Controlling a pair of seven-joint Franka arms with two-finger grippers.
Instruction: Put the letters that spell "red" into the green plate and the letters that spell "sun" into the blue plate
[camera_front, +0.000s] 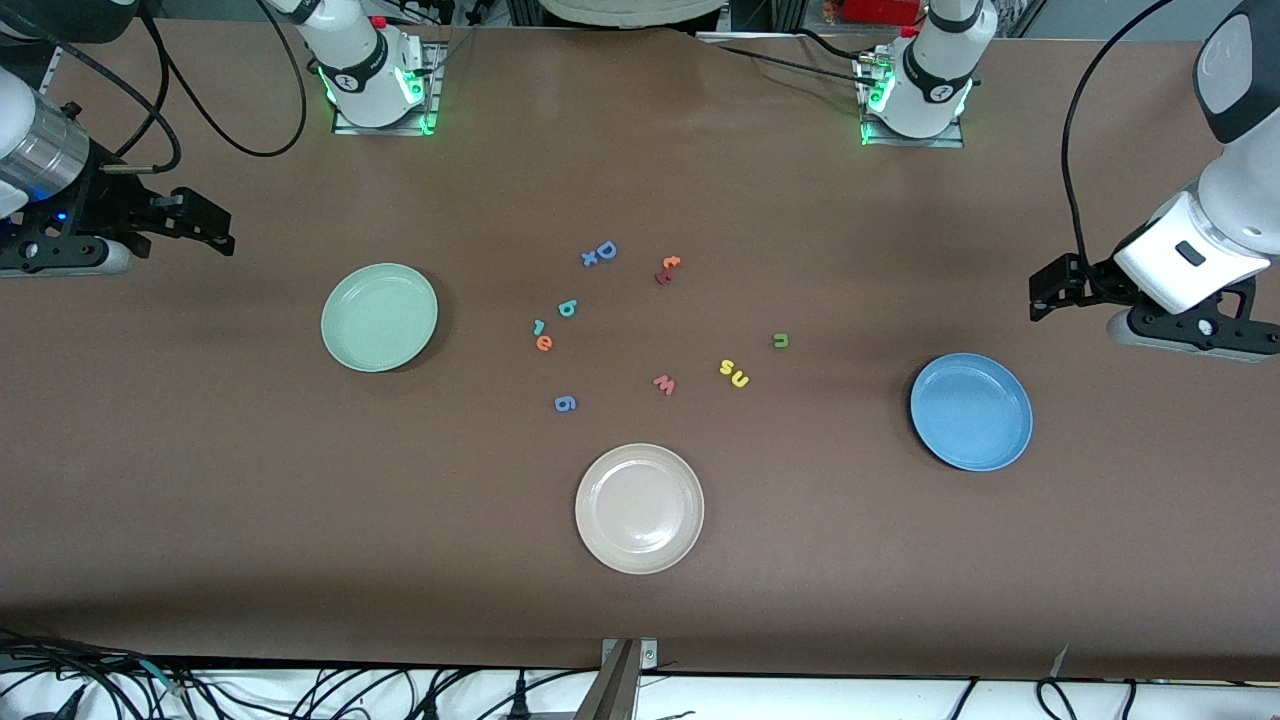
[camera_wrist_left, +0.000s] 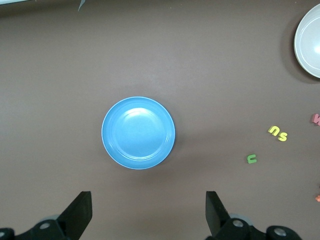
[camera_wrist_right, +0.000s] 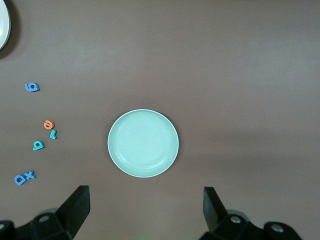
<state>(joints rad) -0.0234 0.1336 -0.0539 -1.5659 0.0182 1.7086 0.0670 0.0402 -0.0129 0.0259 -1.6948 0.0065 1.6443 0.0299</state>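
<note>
We see both arms parked at the two ends of the worktop (camera_front: 200, 560), wrists bent so each tool points straight down. The right tool (camera_front: 205, 225) hangs over bare worktop at the right arm's end, fingers spread wide, nothing between them; in the right wrist view its two dark fingers (camera_wrist_right: 75, 207) stand well apart. The left tool (camera_front: 1045, 295) hangs over bare worktop at the left arm's end, also spread and empty.

We note a matte brown worktop, smooth. The green plate (camera_front: 379, 317) is round, pale mint, glossy with a shallow rim, toward the right arm's end. The blue plate (camera_front: 971, 411) is the same shape, medium blue, toward the left arm's end. A cream plate (camera_front: 639, 508) sits between them, nearer the front camera.

The letters are small, flat, matte foam cutouts, all lying on the worktop between the plates, none on a plate. The teal d (camera_front: 567, 308), teal r (camera_front: 538, 326) and orange e (camera_front: 544, 343) cluster closer to the green plate, r and e just beside each other. The yellow s (camera_front: 727, 367) and yellow u (camera_front: 740, 379) touch or nearly touch; the dark green n (camera_front: 781, 341) lies near them, toward the blue plate. We also see a blue D (camera_front: 605, 250) with a blue x (camera_front: 589, 259) beside it, a blue g (camera_front: 565, 403), a red w (camera_front: 664, 384), and an orange-and-red pair (camera_front: 667, 268) we cannot read.
</note>
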